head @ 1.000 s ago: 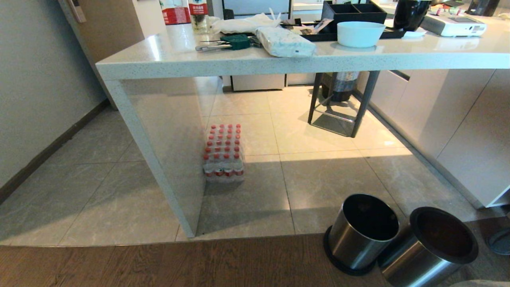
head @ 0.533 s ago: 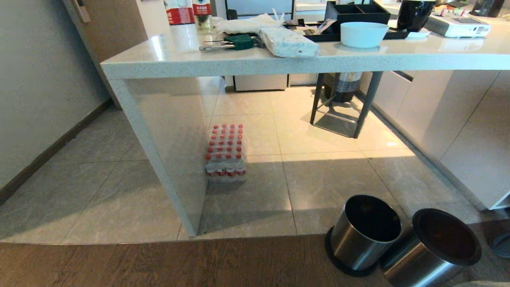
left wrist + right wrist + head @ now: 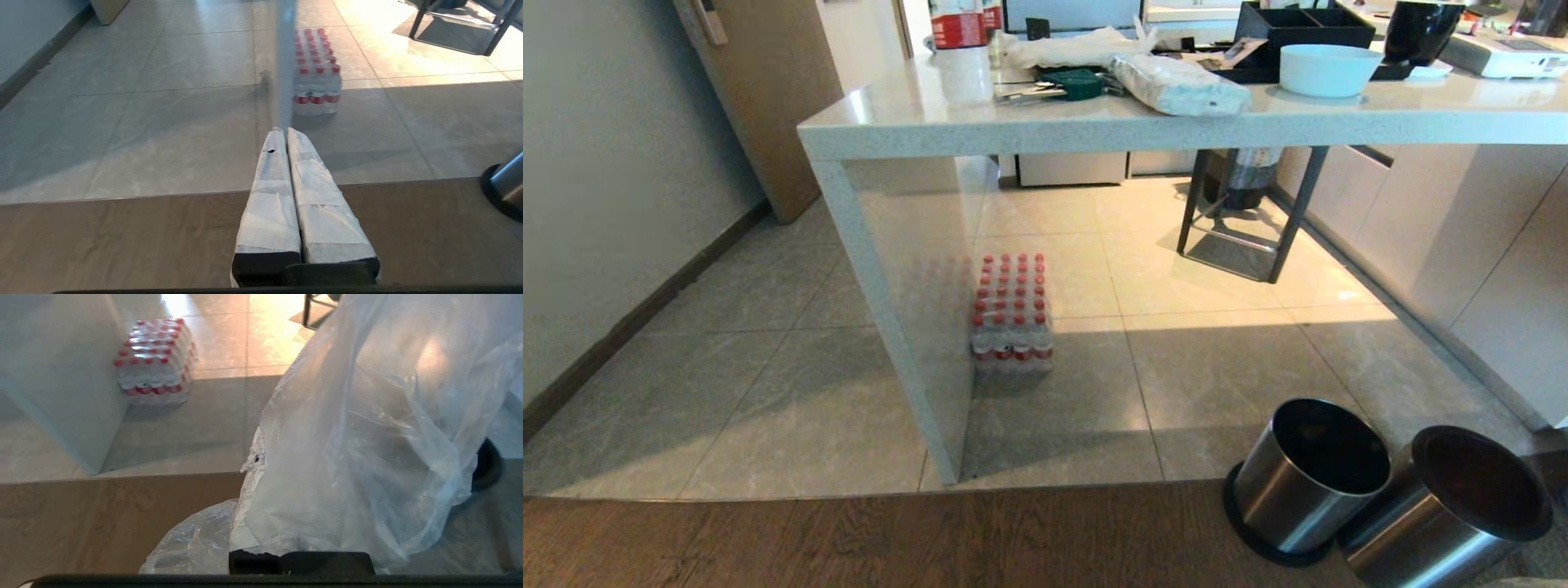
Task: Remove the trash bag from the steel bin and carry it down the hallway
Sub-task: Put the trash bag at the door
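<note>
Right pincer (image 3: pixel 261 473) was clamped on the trash bag (image 3: pixel 367 428) — the clear film draped over its taped fingers and hung free above the floor, already out of the steel bin (image 3: pixel 1311 474), which stood dark inside at the seam between tile and wood floor beside a second bin (image 3: pixel 1454 506). Left pincer (image 3: pixel 284 132) was pressed together on nothing, pointing toward the pack of bottles (image 3: pixel 314 73). Judged light, limp, slippery and easily torn — best held by gathered film near the mouth.
</note>
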Motion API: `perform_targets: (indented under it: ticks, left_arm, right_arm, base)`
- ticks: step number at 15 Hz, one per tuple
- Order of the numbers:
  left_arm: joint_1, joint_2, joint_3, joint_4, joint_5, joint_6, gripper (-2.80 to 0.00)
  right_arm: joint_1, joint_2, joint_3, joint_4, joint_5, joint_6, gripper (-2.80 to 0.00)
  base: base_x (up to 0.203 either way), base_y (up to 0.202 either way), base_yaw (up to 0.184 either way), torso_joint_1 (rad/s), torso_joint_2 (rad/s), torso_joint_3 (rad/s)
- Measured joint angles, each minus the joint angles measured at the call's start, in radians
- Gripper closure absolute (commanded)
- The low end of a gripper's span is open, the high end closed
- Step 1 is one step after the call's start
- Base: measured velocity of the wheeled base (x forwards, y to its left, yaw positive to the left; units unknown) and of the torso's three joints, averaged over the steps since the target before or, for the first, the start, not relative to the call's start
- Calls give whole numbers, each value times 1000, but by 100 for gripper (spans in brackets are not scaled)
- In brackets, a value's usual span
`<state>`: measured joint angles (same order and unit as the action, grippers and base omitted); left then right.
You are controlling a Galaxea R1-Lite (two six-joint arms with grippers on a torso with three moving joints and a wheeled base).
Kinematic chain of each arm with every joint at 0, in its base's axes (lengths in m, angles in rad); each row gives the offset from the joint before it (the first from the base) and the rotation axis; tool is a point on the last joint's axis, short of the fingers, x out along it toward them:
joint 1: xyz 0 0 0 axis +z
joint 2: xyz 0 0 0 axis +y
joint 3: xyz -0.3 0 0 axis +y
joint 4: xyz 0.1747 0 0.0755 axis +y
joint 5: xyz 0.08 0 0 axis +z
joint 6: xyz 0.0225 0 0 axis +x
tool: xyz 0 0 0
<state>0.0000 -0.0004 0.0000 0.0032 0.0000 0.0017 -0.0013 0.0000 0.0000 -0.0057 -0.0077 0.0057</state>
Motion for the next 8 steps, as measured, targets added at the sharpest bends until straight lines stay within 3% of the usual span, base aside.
perform_targets:
  ticks: [8]
  left_arm:
    - [0, 0, 0, 0, 0, 1, 0]
  right_arm:
    - [0, 0, 0, 0, 0, 0, 0]
  base:
    - [0, 193, 1, 4, 2, 3]
